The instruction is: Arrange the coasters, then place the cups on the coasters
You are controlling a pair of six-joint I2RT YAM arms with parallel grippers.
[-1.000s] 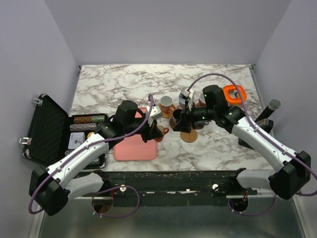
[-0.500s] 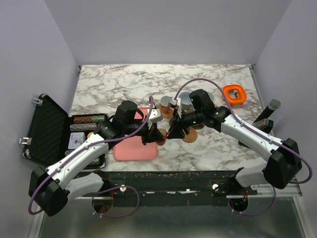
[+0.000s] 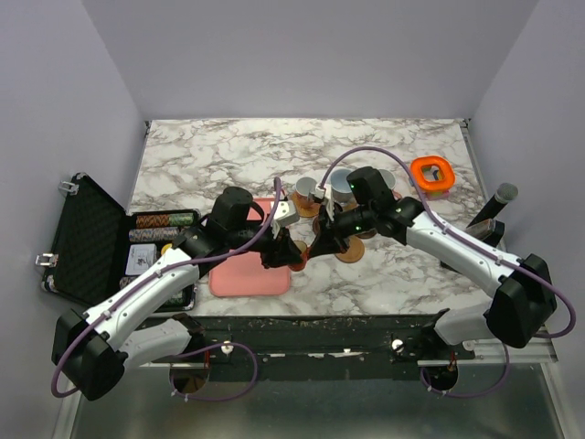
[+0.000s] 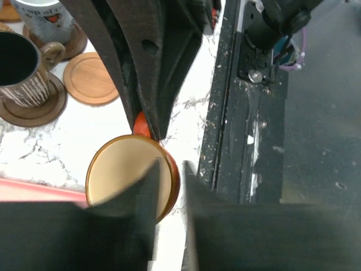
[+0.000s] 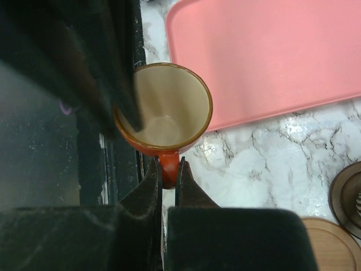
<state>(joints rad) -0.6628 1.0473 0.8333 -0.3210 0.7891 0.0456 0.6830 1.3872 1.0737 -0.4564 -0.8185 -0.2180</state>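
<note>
- Over the last second the right gripper [image 5: 167, 167] has shifted a little to meet the left arm. Its jaws have closed tight on the handle of the small orange cup [image 5: 163, 113].
- Opposite those jaws, the left gripper [image 4: 171, 170] straddles the cup's rim with its fingers a sliver apart. Whether they are pinching the rim cannot be told.
- The cup sits between the two grippers, just beside the pink tray [image 5: 271, 62]. Whether it is lifted or resting is unclear.
- Beyond the left jaws lies a bare light coaster [image 4: 90, 79]. Past it a brown mug [image 4: 22, 73] stands on a dark coaster [image 4: 34, 113], and a white mug [image 4: 45, 17] stands on another.
- This looks like a handover mid-way. Coasters appear laid out and at least two cups are seated. The orange cup is not yet placed, and the bare coaster is its likely spot. Other cups are partly hidden under the arms.
</note>
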